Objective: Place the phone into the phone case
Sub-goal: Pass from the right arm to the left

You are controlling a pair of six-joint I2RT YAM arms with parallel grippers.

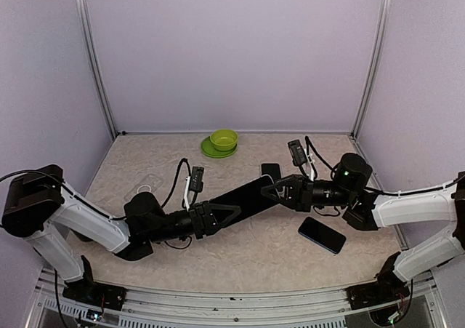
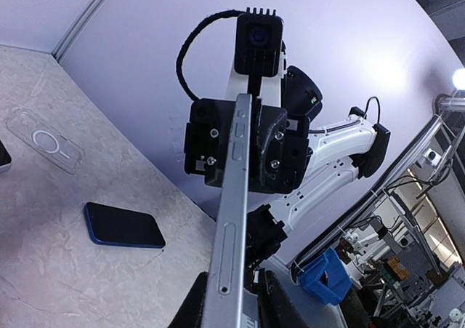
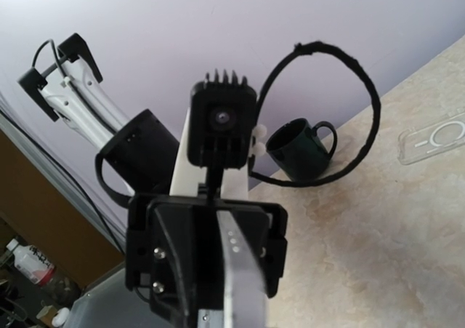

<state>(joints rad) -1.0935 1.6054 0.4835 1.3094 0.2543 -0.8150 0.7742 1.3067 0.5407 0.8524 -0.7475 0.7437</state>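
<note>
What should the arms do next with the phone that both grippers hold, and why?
Probably the right gripper should open and let go. It and the left gripper both seem shut on the phone in the air, and the clear case lies on the table nearer the left one, which could carry the phone there.

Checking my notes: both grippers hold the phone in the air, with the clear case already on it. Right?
No. The left gripper and right gripper hold the phone in the air, but the clear case lies empty on the table, seen in the left wrist view.
</note>
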